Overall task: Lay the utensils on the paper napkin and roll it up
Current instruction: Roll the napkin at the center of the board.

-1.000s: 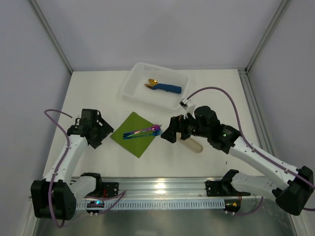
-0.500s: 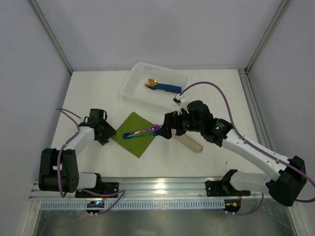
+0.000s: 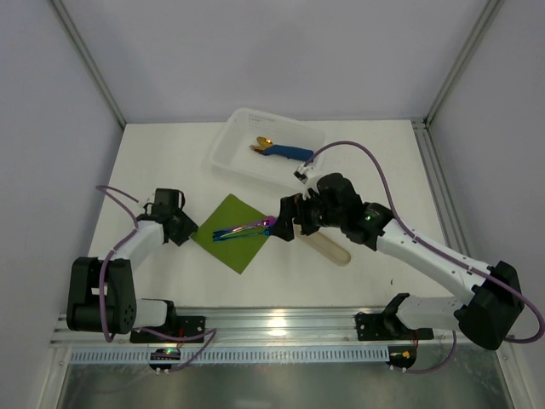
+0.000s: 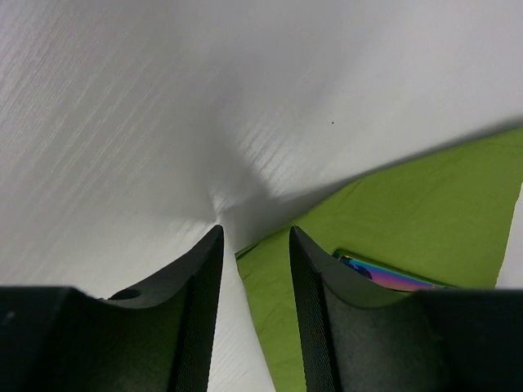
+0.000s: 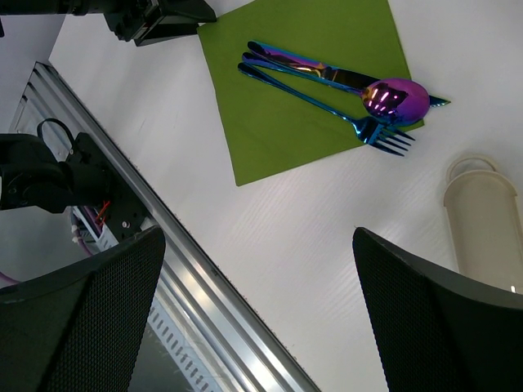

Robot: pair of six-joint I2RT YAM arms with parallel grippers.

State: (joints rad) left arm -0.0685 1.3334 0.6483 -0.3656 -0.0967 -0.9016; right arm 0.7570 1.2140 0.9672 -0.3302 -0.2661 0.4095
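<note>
Utensils, iridescent purple-blue, lie together on the olive-green paper napkin.

Mid-table: utensils on napkin, tips past its right corner. Oblong piece right of napkin. Tray behind, wrapped cutlery inside.

Iridescent utensils bundled diagonally on flat olive-green paper napkin, heads overhanging corner
</note>
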